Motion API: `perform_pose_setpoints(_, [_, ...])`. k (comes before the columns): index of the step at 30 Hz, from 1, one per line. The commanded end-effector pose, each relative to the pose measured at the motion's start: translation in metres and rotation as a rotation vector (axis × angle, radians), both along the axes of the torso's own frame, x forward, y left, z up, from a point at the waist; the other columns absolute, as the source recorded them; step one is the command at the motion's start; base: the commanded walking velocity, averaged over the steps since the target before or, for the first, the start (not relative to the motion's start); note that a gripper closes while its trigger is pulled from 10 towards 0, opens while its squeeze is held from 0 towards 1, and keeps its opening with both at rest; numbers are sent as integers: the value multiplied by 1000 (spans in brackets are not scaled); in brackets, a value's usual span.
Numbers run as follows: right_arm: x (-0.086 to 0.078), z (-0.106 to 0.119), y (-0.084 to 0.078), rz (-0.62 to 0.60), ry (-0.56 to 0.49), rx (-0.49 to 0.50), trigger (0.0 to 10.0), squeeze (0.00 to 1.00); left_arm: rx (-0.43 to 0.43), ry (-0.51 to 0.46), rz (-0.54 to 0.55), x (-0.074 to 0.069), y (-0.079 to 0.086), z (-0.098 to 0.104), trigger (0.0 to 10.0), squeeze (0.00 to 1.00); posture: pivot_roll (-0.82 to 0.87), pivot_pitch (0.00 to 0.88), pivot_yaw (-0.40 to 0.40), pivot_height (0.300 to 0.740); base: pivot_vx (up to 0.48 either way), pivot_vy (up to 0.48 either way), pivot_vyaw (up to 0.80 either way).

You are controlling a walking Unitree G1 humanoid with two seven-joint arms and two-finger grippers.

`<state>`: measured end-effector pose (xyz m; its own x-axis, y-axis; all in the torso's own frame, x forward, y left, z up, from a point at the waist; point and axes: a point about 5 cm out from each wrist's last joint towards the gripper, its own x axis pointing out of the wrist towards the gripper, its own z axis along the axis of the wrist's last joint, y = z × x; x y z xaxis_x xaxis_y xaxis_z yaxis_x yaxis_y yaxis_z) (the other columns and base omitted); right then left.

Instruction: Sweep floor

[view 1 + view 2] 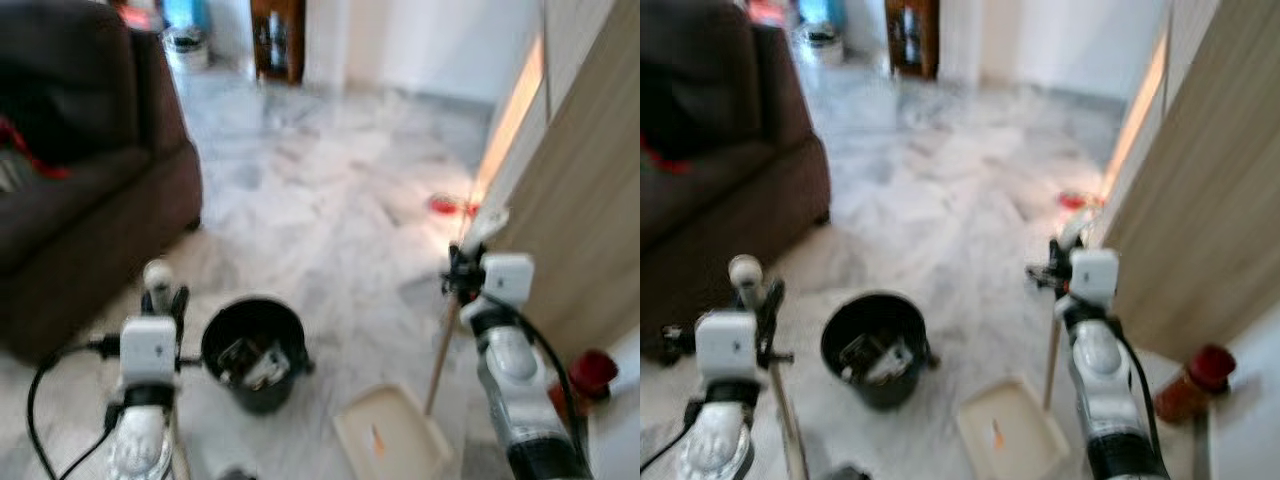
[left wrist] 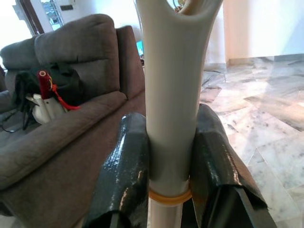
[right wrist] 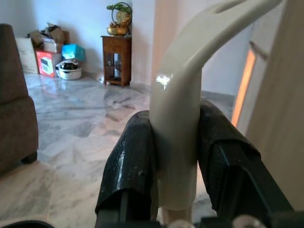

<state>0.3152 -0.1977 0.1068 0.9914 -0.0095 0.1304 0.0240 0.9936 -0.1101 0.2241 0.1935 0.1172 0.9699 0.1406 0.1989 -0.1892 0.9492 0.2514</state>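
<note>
My left gripper (image 1: pixel 160 297) is shut on the white broom handle (image 2: pixel 171 118), which stands upright near the sofa; its black fingers (image 2: pixel 126 166) press both sides of it. My right gripper (image 1: pixel 462 272) is shut on the cream top of the dustpan handle (image 3: pixel 178 128). From there a wooden stick (image 1: pixel 442 360) runs down to the cream dustpan (image 1: pixel 395 430) on the floor, and a small orange scrap (image 1: pixel 377 437) lies in the pan. A black bin (image 1: pixel 252 350) with rubbish inside stands between my arms. Red bits (image 1: pixel 450 205) lie on the marble floor near the wooden panel.
A dark brown sofa (image 1: pixel 90 200) lies to the left. A wooden panel wall (image 1: pixel 590 200) rises on the right, with a red-brown container (image 1: pixel 590 375) at its foot. Boxes and a small wooden cabinet (image 3: pixel 116 59) stand at the far wall. Open marble floor (image 1: pixel 320 190) stretches ahead.
</note>
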Motion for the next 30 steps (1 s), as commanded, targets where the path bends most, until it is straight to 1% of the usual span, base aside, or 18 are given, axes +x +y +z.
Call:
perform_pose_setpoints(1, [3, 13, -1, 1, -51, -14, 10000, 0, 25, -27, -6, 1, 0, 6, 10000, 0, 13, 30, -51, 740, -330, 0, 0])
perform_pose_setpoints(10, [5, 15, 1, -4, -54, 1, 10000, 0, 28, -34, 2, 3, 1, 8, 10000, 0, 18, 45, -52, 740, -315, 0, 0])
perform_pose_setpoints(18, [4, 12, 2, -11, -40, 7, 10000, 0, 28, -38, -2, 7, -1, 9, 10000, 0, 15, 46, -50, 740, 0, 0, 0])
perform_pose_setpoints(30, [4, 8, 1, -29, -18, 11, 10000, 0, 27, -39, -13, 13, -2, 8, 10000, 0, 15, 30, -48, 740, 0, 0, -800])
